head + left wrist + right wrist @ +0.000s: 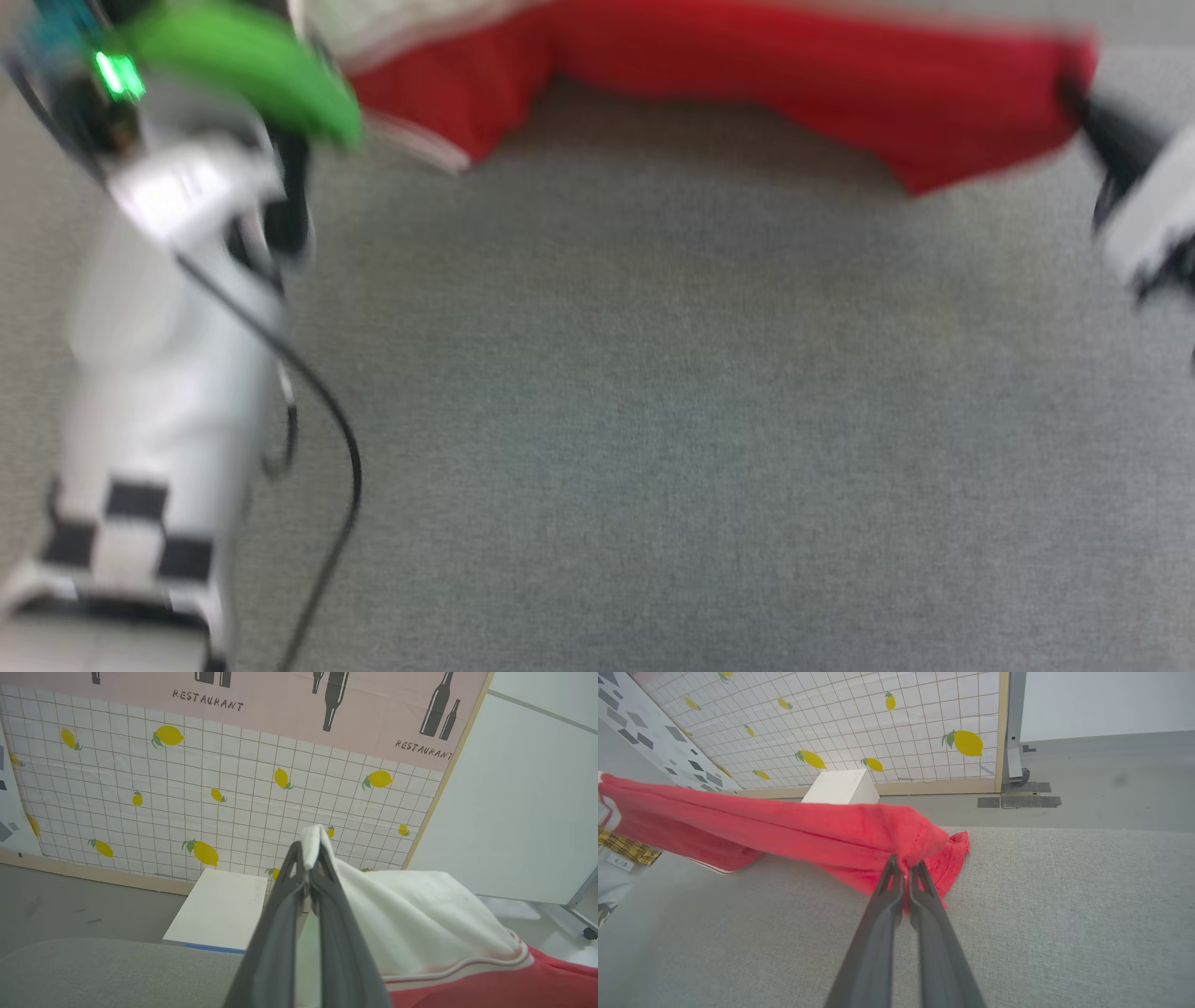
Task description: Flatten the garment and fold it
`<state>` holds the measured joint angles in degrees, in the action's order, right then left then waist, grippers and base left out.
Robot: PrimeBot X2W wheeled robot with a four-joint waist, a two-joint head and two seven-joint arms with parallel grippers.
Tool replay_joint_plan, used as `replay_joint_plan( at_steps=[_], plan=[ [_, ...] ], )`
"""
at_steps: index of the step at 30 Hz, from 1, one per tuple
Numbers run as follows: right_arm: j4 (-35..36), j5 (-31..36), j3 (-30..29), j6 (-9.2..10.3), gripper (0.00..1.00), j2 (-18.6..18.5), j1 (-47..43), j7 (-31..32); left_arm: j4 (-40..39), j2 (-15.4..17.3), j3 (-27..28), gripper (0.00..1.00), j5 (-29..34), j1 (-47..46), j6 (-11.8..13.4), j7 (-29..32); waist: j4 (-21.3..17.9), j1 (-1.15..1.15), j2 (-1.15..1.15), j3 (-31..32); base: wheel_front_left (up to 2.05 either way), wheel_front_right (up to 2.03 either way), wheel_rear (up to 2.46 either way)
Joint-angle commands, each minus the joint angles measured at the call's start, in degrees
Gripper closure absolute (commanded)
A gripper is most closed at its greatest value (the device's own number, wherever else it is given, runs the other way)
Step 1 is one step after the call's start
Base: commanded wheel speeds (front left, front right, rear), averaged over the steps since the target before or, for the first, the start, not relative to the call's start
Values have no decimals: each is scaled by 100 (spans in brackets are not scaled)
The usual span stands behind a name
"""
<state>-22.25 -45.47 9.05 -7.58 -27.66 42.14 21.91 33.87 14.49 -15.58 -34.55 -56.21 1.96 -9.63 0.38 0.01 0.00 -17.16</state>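
Over a grey cloth surface (1041, 914), before a lemon-print backdrop (187, 802), the red garment (784, 830) hangs stretched between the left gripper (306, 858), clamped on its white sleeve (420, 905), and the right gripper (903, 870), pinching a red edge.

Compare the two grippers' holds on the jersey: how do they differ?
The left gripper pinches the white sleeve; the right gripper pinches a red corner of the garment. The left gripper's cloth pokes up past its fingertips, while the right gripper's bunches at its tips. Both are shut on the same garment, which spans between them.
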Motion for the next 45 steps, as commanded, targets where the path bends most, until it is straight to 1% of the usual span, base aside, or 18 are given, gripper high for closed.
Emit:
replay_joint_plan(
  at_steps=[1, 4, 7, 10, 12, 15, 18, 19, 21, 25, 26, 29, 34, 38, 40, 45],
  plan=[
    [111, -97, 38, 9, 100, -63, -426, -96, -147, 52, -14, 100, -70, 447, -37, -9, 181, -1, 0, 584, 0, 0, 0],
    [357, -339, -10, 9, 100, -54, -1422, -278, -616, 55, -12, 100, -262, 1550, 18, 59, 221, -1, 0, 898, 0, 0, 0],
    [506, -386, -144, 9, 100, -48, -2299, -426, -1105, -55, 8, 100, -520, 2627, 171, 190, 276, -1, 0, 1089, 0, 0, 0],
    [611, -365, -295, 9, 100, 53, -3112, -508, -1550, -154, -1, 100, -753, 3747, 416, 390, 295, -1, 0, 1220, 0, 0, 0],
    [657, -196, -354, 9, 100, 73, -3535, -536, -1779, -209, 40, 100, -934, 4412, 588, 512, 288, -1, 0, 1276, 0, 0, 0],
    [714, 59, -406, 9, 100, 109, -4051, -484, -2034, -196, 61, 100, -1121, 5233, 834, 776, 278, -1, 0, 1317, 0, 0, 0],
    [792, 343, -457, 9, 100, 117, -4470, -339, -2256, -62, 107, 100, -1261, 5937, 1119, 1120, 257, -1, 0, 1361, 0, 0, 0],
    [825, 421, -460, 9, 100, 113, -4592, -240, -2313, 28, 92, 100, -1273, 6154, 1210, 1280, 246, -1, 0, 1373, 0, 0, 0],
    [867, 571, -471, 9, 100, 81, -4784, -51, -2430, 140, 77, 100, -1342, 6472, 1341, 1557, 243, -1, 0, 1392, 0, 0, 0],
    [961, 703, -521, 9, 100, 102, -5071, 345, -2716, 342, 69, 100, -1410, 6990, 1698, 2035, 208, -1, 0, 1471, 0, 0, 0],
    [987, 748, -544, 9, 100, 107, -5125, 436, -2801, 357, 85, 100, -1439, 7079, 1745, 2083, 202, -1, 0, 1488, 0, 0, 0],
    [1123, 812, -634, 9, 100, 170, -5275, 718, -3158, 366, 121, 100, -1546, 7302, 1781, 2159, 183, -1, 0, 1539, 0, 0, 0],
    [1504, 901, -904, 9, 100, 290, -5209, 804, -3872, 249, 321, 100, -1680, 7206, 1619, 1853, 166, -1, 0, 1564, 0, 0, 0],
    [1773, 1008, -1022, 9, 100, 278, -4964, 931, -4248, 358, 331, 100, -1473, 6717, 1538, 1736, 149, -1, 0, 1492, 0, 0, 0],
    [1853, 1052, -1067, 9, 100, 281, -4792, 1029, -4327, 412, 260, 100, -1348, 6372, 1523, 1789, 144, -1, 0, 1423, 0, 0, 0],
    [1952, 1214, -1112, 9, 100, 291, -4267, 1407, -4127, 479, 26, 100, -1037, 5300, 1439, 1967, 133, -1, 0, 1047, 0, 0, 0]
  ],
)
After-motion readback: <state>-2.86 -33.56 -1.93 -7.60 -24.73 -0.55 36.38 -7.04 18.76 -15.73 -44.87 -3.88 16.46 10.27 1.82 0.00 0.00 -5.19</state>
